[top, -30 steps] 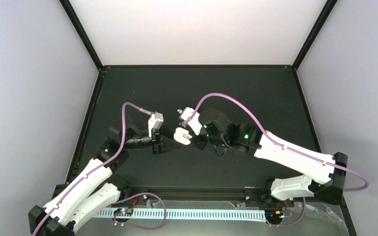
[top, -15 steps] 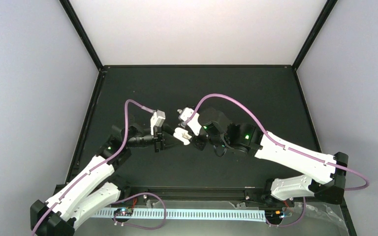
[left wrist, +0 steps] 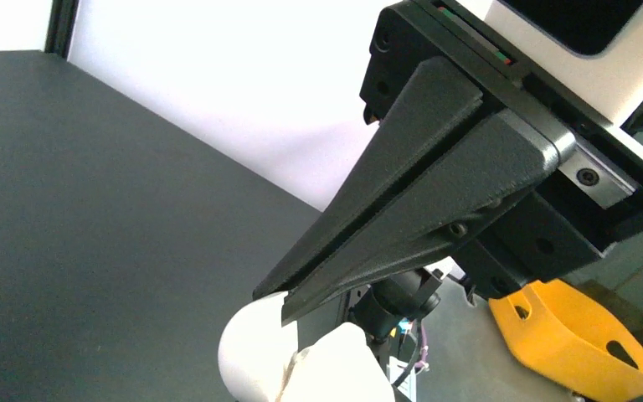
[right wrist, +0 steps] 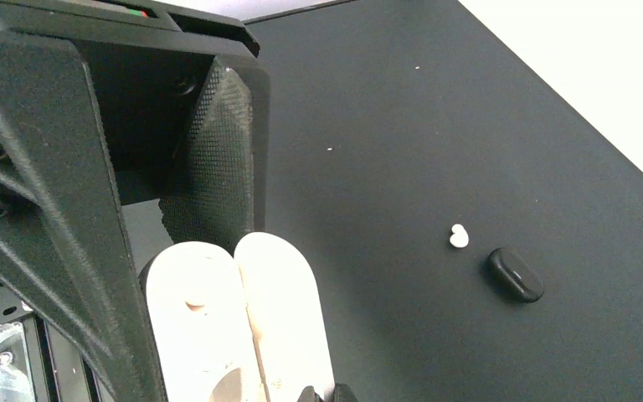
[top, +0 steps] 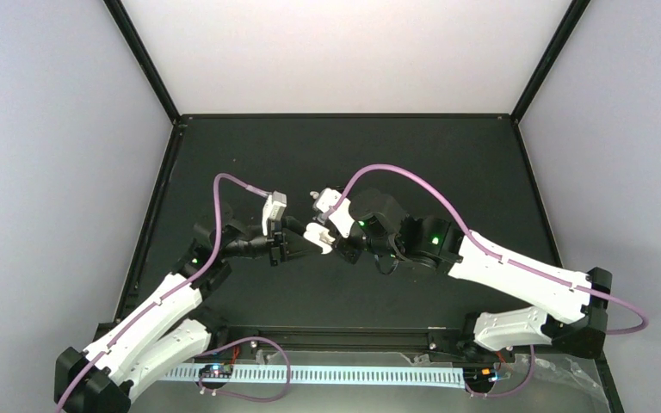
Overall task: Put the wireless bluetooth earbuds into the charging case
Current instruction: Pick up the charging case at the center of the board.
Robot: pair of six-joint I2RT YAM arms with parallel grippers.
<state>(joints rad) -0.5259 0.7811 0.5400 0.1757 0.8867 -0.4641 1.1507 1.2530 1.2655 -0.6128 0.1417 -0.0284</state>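
Presently, charging case (right wrist: 243, 318): open, white insides showing, held above the table (right wrist: 469, 126).
Right gripper: fingers clamped on the case's sides.
Left gripper: fingers pressed together, tips right at the case.
Earbud (right wrist: 459, 237): on the table, well apart from the case.
Black oval piece (right wrist: 515, 274): just beside that earbud, farther from the case.

- Two robot arms: the left arm (top: 151, 318) and the right arm (top: 516, 271).
- Two grippers, one per arm: the left gripper (top: 299, 240) and the right gripper (top: 341, 248).
- One charging case (right wrist: 276, 318), showing two white halves side by side.
- One white earbud (right wrist: 459, 237) on the tabletop (top: 353, 155).
- One small black oval piece (right wrist: 515, 275) just beside the earbud.
- Two purple cables, one along each arm: the left cable (top: 232, 185) and the right cable (top: 396, 169).
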